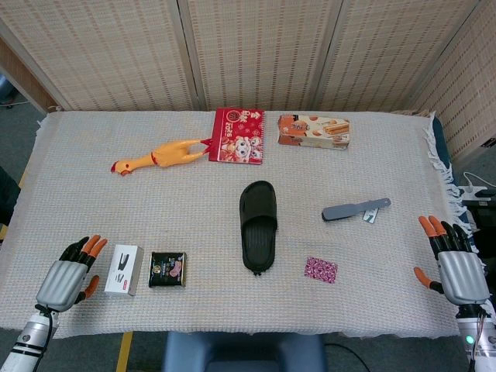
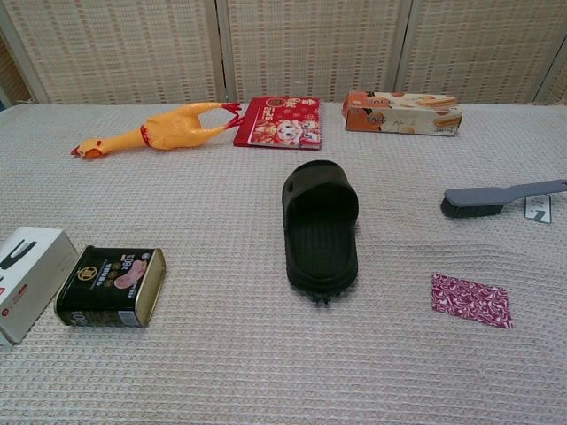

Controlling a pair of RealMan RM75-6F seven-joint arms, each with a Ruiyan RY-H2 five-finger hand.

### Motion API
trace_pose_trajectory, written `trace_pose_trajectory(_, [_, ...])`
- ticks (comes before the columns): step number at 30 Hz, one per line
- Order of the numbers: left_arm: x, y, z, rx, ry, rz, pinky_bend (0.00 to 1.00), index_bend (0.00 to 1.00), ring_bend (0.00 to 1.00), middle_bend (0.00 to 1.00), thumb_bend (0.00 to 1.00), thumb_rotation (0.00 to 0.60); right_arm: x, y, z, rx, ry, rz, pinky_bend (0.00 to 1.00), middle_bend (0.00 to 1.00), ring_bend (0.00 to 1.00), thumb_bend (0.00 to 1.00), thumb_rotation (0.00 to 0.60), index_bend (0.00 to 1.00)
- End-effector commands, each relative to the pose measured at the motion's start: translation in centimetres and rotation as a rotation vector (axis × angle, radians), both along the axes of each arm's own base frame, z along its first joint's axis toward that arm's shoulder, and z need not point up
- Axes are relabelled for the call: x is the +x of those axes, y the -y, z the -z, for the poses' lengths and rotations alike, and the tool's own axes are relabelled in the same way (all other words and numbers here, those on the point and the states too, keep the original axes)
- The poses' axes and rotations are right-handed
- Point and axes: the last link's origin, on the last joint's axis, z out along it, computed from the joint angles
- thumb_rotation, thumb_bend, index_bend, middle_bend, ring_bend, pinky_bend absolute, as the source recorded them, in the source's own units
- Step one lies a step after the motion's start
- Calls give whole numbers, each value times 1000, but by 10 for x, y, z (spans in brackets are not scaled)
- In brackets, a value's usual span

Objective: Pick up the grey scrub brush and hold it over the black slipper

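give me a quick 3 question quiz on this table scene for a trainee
1. True or false: the grey scrub brush is already held by a robot hand.
2. Multiple choice: what lies nearest the left robot hand? A) the rubber chicken B) the white box C) the patterned packet
3. Fill in: seen from the head view, the brush lies to the ___ of the black slipper.

Key
1. False. The brush lies on the cloth, and both the left robot hand and the right robot hand are empty at the near table edge.
2. B
3. right
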Motion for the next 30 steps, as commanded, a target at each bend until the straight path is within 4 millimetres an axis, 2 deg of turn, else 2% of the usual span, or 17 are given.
trace_pose_trajectory(1, [0, 1, -2, 7, 3, 1, 131, 0, 0, 0, 488, 600, -2, 11, 1, -19, -17, 14, 0, 0, 0, 175, 600, 0])
trace_pose_trajectory(3, [0, 1, -3, 8, 3, 2, 132, 0, 0, 0, 488, 600, -3, 14, 2, -22, -19, 18, 0, 0, 0, 175, 600, 4])
trace_pose_trajectory(5, [-1, 1, -3, 10, 3, -1, 132, 0, 0, 0, 488, 600, -3, 27, 3, -39, -21, 32, 0, 0, 0, 174, 600, 40])
trace_pose_trajectory(7, [-2, 0, -4, 10, 4, -5, 131, 0, 0, 0, 488, 600, 2, 63, 10, -22, 12, 34, 0, 0, 0, 175, 600, 89])
trace_pose_trajectory(8, [-2, 0, -5, 14, 4, -2, 131, 0, 0, 0, 489, 600, 7, 103, 20, 42, -65, 6, 0, 0, 0, 175, 600, 116])
trace_pose_trajectory(9, [-2, 0, -5, 15, 7, -2, 131, 0, 0, 0, 489, 600, 5, 131, 30, 79, -121, 14, 0, 0, 0, 175, 600, 135])
trace_pose_trajectory(13, [-3, 0, -6, 20, 9, -6, 132, 0, 0, 0, 488, 600, 8, 175, 55, 125, -98, 33, 0, 4, 0, 175, 600, 189])
trace_pose_trajectory(17, [-5, 0, -7, 20, 9, -11, 132, 0, 0, 0, 488, 600, 14, 195, 75, 164, -59, 26, 0, 45, 0, 175, 600, 243])
trace_pose_trajectory(20, [-6, -1, -7, 20, 8, -17, 132, 0, 0, 0, 488, 600, 16, 201, 82, 182, -58, 16, 0, 68, 0, 175, 600, 272])
trace_pose_trajectory(27, [-7, -3, -5, 12, 3, -23, 132, 0, 0, 0, 489, 600, 26, 211, 101, 266, 2, 17, 0, 75, 0, 175, 600, 259])
trace_pose_trajectory(30, [-7, -2, -6, 17, 2, -22, 132, 0, 0, 0, 489, 600, 30, 210, 103, 293, 27, 9, 0, 74, 0, 175, 600, 239])
